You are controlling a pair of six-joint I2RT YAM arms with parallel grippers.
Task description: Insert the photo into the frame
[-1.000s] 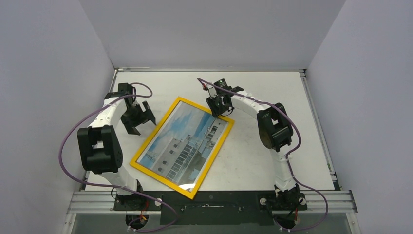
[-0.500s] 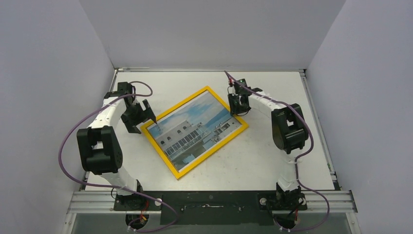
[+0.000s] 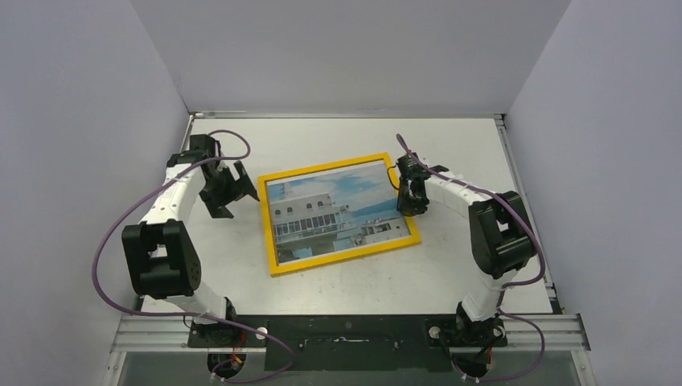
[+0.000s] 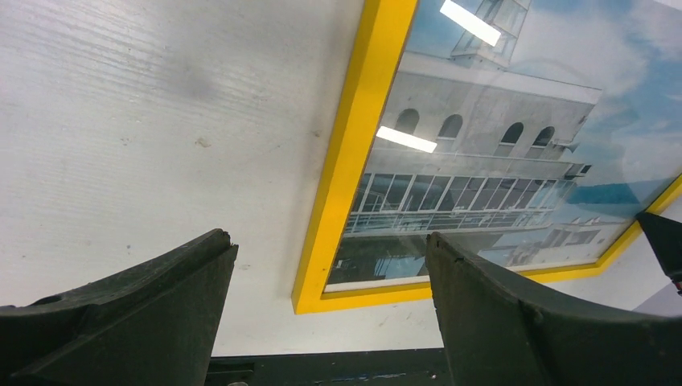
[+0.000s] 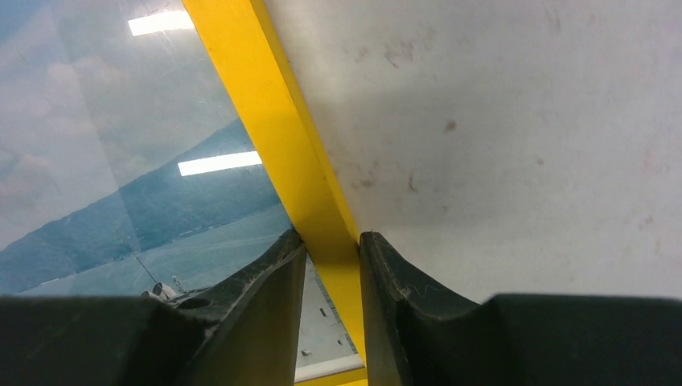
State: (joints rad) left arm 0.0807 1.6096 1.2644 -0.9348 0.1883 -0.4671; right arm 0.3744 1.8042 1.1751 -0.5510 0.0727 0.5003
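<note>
The yellow frame (image 3: pixel 267 223) lies flat in the middle of the table, its long sides nearly level across the top view. The photo (image 3: pixel 338 213) of a pale building, sky and water sits inside it under a glossy sheet. My right gripper (image 3: pixel 410 201) is shut on the frame's right rail (image 5: pixel 265 121), one finger over the photo (image 5: pixel 121 161) and one outside; its jaw midpoint is (image 5: pixel 331 241). My left gripper (image 3: pixel 229 193) hangs open just left of the frame, holding nothing. In the left wrist view it (image 4: pixel 328 240) looks over the frame's corner (image 4: pixel 346 161) and the photo (image 4: pixel 482 145).
White walls close in the table at the left, back and right. A metal rail (image 3: pixel 346 330) with both arm bases runs along the near edge. Bare white tabletop (image 3: pixel 450 145) surrounds the frame.
The right gripper has swung the frame clockwise in the top view, from steeply tilted to nearly level, moving rightward with it. The left gripper has stayed open in almost the same place.
</note>
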